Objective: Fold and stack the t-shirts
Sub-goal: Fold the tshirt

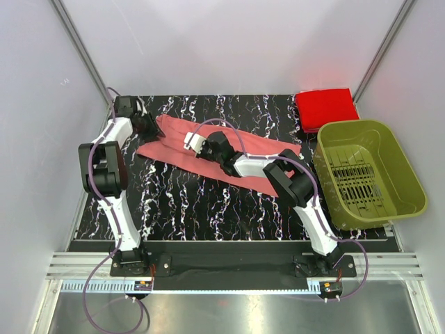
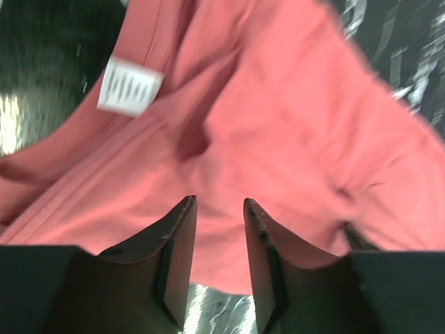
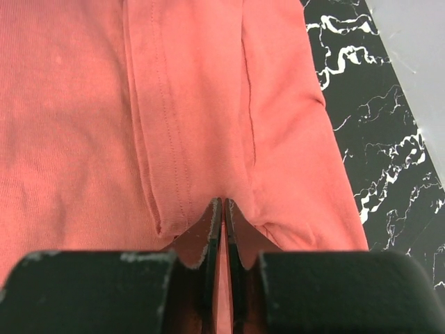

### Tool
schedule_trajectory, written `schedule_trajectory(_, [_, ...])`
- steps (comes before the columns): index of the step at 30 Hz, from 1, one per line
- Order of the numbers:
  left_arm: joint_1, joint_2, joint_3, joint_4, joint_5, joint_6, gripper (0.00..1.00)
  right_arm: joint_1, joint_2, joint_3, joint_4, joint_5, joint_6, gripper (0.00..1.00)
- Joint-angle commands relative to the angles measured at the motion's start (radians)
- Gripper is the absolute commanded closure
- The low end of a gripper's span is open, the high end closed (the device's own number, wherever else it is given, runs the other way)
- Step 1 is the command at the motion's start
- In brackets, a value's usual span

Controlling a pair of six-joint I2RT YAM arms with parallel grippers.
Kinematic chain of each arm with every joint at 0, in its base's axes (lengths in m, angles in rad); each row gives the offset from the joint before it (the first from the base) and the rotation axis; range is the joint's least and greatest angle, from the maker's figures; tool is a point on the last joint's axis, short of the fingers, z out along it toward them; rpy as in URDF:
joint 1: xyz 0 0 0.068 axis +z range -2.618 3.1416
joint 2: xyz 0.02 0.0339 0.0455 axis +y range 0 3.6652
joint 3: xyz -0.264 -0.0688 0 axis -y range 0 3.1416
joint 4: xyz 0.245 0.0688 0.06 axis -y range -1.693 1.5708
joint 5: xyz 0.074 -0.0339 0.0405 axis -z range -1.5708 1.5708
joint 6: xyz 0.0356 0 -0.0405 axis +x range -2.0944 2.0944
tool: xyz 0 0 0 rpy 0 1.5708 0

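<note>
Salmon-pink shirt [image 1: 174, 146] pinched in right claw [image 3: 222, 203]; left claw [image 2: 219, 203] spread, over shirt's label end

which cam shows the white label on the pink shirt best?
Left wrist: the label sits close and unobstructed on the pink shirt, though its print is blurred. Right wrist shows only cloth and seams. In the top view I can't make it out.

I count 2 t-shirts: salmon-pink shirt [image 1: 174, 142], red shirt [image 1: 327, 108]. 1 green basket [image 1: 354, 125]. 2 end effectors: left end effector [image 2: 219, 202], right end effector [image 3: 222, 202].
</note>
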Motion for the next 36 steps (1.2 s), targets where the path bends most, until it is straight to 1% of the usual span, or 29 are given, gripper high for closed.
schedule_trajectory(1, [0.032,-0.004,-0.026,0.031,0.035,0.048,0.64,-0.003,-0.068,0.003,0.035,-0.005,0.015,0.89])
schedule_trajectory(7, [0.041,0.017,-0.046,0.071,0.067,0.073,0.64,-0.003,-0.065,0.007,0.033,-0.01,0.023,0.9])
schedule_trajectory(13, [0.043,0.067,0.003,0.074,0.101,0.08,0.62,-0.003,-0.067,0.01,0.03,-0.008,0.024,0.9])
schedule_trajectory(25, [0.043,0.136,0.048,0.086,0.136,0.056,0.63,-0.002,-0.064,0.015,0.032,0.001,0.009,0.89])
schedule_trajectory(32, [0.041,0.12,0.054,0.113,0.153,0.044,0.7,-0.002,-0.051,0.029,0.021,0.001,0.007,0.9])
schedule_trajectory(36, [0.041,0.114,0.057,0.131,0.174,0.033,0.77,-0.002,-0.047,0.033,0.018,-0.001,0.01,0.9])
